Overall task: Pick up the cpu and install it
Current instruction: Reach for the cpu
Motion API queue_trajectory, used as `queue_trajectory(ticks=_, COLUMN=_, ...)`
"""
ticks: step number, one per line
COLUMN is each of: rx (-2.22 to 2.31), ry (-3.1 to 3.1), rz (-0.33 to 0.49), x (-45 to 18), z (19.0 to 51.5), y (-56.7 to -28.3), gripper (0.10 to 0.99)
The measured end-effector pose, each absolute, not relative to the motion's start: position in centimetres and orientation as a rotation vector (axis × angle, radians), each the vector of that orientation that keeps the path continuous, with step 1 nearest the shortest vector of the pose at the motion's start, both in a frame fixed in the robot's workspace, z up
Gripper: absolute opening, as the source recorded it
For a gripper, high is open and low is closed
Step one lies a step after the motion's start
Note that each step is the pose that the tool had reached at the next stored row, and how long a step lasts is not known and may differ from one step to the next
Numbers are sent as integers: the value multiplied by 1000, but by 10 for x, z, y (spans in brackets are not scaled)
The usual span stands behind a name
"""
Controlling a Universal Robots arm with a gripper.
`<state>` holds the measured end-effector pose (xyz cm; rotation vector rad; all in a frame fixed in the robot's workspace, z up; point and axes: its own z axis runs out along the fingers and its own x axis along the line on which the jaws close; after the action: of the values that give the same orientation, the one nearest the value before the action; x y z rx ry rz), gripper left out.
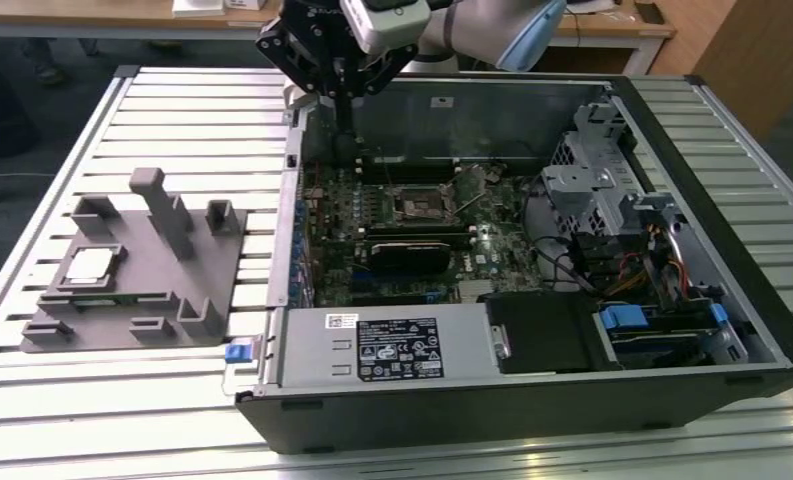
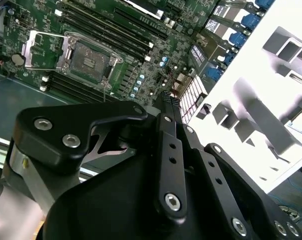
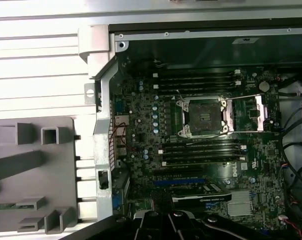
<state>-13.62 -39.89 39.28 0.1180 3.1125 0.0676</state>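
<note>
The cpu (image 1: 89, 264) lies on the holder block (image 1: 160, 283), at the exterior view's left of the computer case (image 1: 503, 412), which holds the socket (image 1: 419, 205).

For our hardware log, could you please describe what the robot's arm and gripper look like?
The arm is rounded and smooth, in pale grey-blue. The gripper is matt black, built from angular linkage bars dotted with silver screw heads, and it narrows into slim fingers with ribbed tips.
</note>
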Motion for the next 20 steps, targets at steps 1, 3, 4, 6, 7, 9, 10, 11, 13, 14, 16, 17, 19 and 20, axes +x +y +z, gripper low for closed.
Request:
queue_trajectory(ticks=1, rx=118, ry=3112, rz=68, x=-137, z=393, y=-399, gripper=106)
queue_trajectory(ticks=3, rx=118, ry=3112, rz=68, x=-138, z=393, y=-399, gripper=106)
queue_trajectory(ticks=4, rx=118, ry=3112, rz=68, x=-138, z=393, y=-399, gripper=106)
queue_trajectory(ticks=6, rx=118, ry=3113, rz=68, x=-139, z=393, y=-399, gripper=106)
queue_trajectory(ticks=7, rx=118, ry=3113, rz=68, x=-140, z=393, y=-399, gripper=106)
queue_trajectory(ticks=9, rx=118, ry=3112, rz=68, x=-141, z=392, y=-399, gripper=106)
queue_trajectory(ticks=10, rx=118, ry=3113, rz=68, x=-141, z=392, y=-399, gripper=106)
queue_trajectory(ticks=11, rx=118, ry=3113, rz=67, x=-142, z=392, y=-399, gripper=106)
queue_trajectory(ticks=13, rx=118, ry=3112, rz=68, x=-143, z=392, y=-399, gripper=106)
queue_trajectory(ticks=14, rx=118, ry=3113, rz=68, x=-143, z=392, y=-399, gripper=106)
queue_trajectory(ticks=16, rx=118, ry=3112, rz=68, x=-144, z=392, y=-399, gripper=106)
queue_trajectory(ticks=17, rx=118, ry=3112, rz=68, x=-145, z=392, y=-399, gripper=106)
queue_trajectory(ticks=19, rx=118, ry=3113, rz=68, x=-146, z=392, y=-399, gripper=106)
queue_trajectory(ticks=20, rx=118, ry=3112, rz=68, x=-147, z=392, y=-399, gripper=106)
